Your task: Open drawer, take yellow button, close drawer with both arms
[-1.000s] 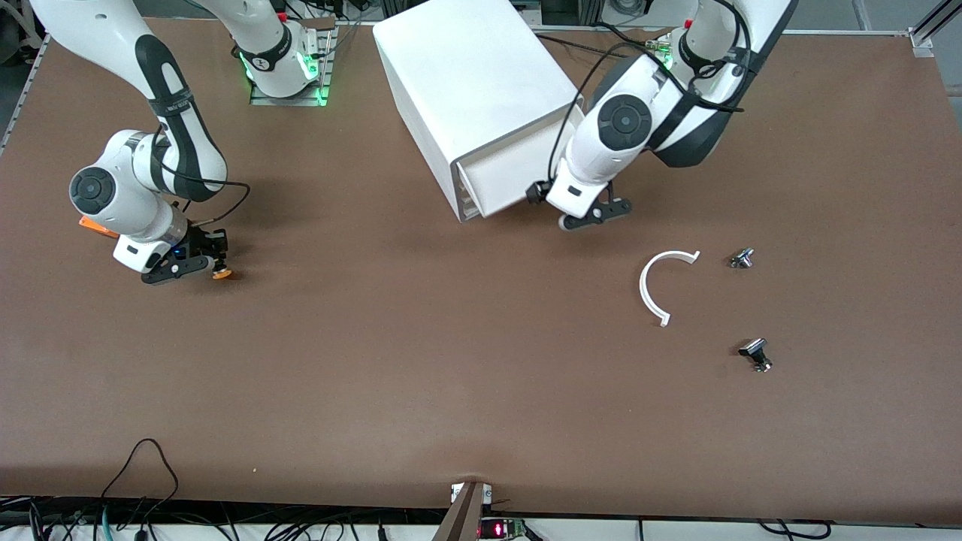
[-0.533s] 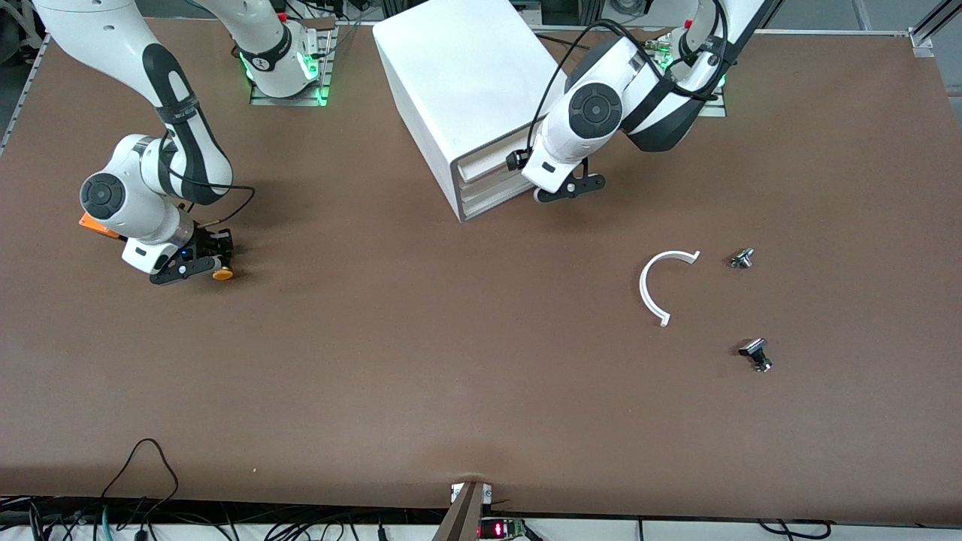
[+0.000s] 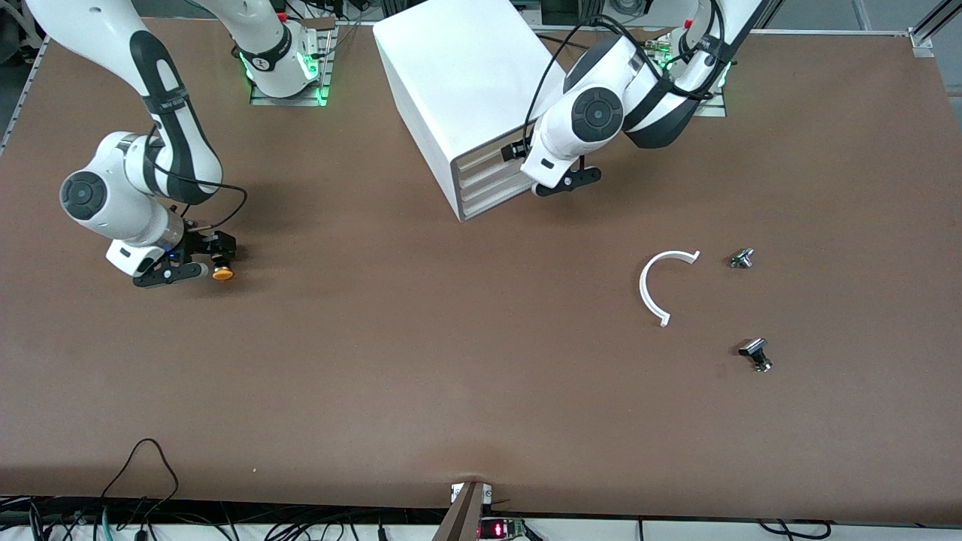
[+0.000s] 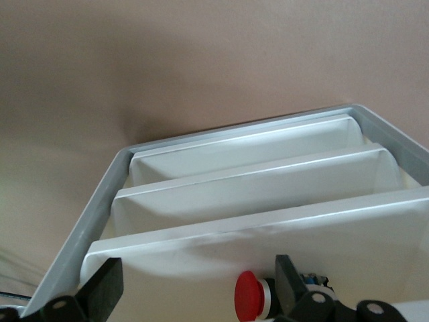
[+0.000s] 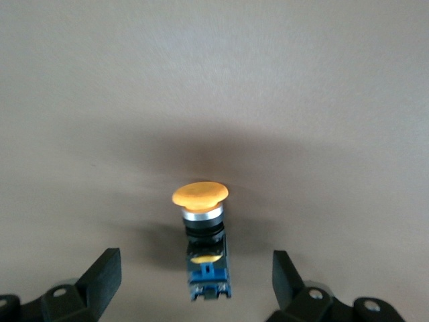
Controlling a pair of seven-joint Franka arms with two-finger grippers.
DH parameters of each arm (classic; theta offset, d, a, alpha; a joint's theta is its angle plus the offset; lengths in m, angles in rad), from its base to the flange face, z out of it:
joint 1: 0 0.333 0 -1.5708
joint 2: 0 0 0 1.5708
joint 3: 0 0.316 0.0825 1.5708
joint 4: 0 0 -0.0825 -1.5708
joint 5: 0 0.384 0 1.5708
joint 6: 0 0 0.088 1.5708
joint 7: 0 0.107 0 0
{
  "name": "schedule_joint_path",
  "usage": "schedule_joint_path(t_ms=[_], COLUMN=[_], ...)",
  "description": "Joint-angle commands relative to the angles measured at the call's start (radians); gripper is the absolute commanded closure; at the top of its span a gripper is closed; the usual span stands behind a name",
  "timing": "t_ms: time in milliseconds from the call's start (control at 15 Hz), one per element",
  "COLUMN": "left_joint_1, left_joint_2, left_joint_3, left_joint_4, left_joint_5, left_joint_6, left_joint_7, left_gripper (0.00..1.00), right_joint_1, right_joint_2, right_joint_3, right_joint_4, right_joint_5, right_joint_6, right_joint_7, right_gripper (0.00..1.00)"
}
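both grippers gape: right gripper (image 5: 194, 285) around the button (image 5: 201, 228), left gripper (image 4: 194, 288) at the drawer (image 4: 268, 231).

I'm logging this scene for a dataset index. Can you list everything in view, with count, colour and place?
cabinet: 1, white, by the arms' bases, four drawers
drawer: 1, cream front, uppermost, nearly shut
red button: 1, red cap, in the drawer
button: 1, orange-yellow cap, black body, on the table toward the right arm's end
arc: 1, white, toward the left arm's end
knobs: 2, black-and-silver, beside the arc
table: 1, brown
left gripper: open, at the drawer front
right gripper: open, astride the button
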Motion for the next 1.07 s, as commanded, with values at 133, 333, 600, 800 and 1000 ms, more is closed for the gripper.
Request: schedule_joint_path(t_ms=[133,333,600,800,1000], left_joint_1=[0.048,0.087,0.112,0.115,0.130], left_joint_2=[-0.039,-0.072,-0.116,-0.193,-0.308], left_joint_3=[0.202,0.298,0.426,0.488,0.513], left_joint_4=[-0.006,0.040,0.163,0.198,0.189], left_joint_5=[-0.035,-0.026,0.141,0.242,0.272], left_joint_6=[0.014,0.000,-0.118,-0.167,-0.248], left_joint_7=[0.279,0.424,0.669,0.792,0.878], left_gripper=[0.00,0.00,0.00,0.00,0.00], right_joint_1=[-0.012,-0.012,-0.011,-0.011,-0.050], right_joint_2=[-0.028,-0.028,-0.053,-0.067,-0.074], right_joint_3=[0.015,0.015,0.030,0.054,0.109], right_joint_4=[0.218,0.367,0.483,0.565,0.646], right_joint_5=[0.005,0.005,0.005,0.003,-0.003], right_joint_6=[-0.290,-0.454,-0.588,-0.669,-0.784], right_joint_7=[0.016,0.019,0.033,0.118,0.139], right_gripper=[0.00,0.00,0.00,0.00,0.00])
